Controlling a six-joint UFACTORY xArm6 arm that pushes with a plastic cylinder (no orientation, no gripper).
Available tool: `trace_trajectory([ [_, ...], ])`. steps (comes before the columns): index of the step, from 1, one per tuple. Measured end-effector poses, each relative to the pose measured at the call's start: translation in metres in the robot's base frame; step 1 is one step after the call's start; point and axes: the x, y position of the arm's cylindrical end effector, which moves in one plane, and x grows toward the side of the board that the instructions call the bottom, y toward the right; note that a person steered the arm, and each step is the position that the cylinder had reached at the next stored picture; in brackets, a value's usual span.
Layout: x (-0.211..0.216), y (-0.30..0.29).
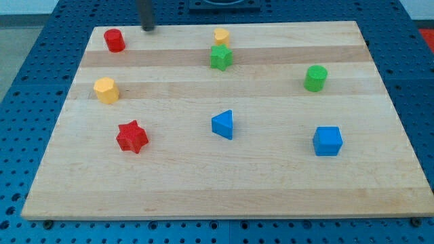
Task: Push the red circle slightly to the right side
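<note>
The red circle [114, 40] is a short red cylinder near the top left corner of the wooden board [224, 190]. My tip [147, 29] is a dark rod coming down from the view's top edge. It touches the board just right of the red circle and slightly above it, with a small gap between them.
A yellow hexagon block [106, 89] sits below the red circle. A red star [131, 137] lies lower left. A yellow heart-like block [222, 36] touches a green star [220, 57] at top centre. A green cylinder [315, 78], blue triangle [223, 125] and blue cube [327, 141] lie further right.
</note>
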Motion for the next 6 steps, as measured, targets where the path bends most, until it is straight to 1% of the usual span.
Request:
trace_trajectory([
  [1, -0.001, -0.065],
  [2, -0.001, -0.084],
  [3, 0.047, -0.083],
  [4, 0.064, -0.072],
  [6, 0.068, -0.025],
])
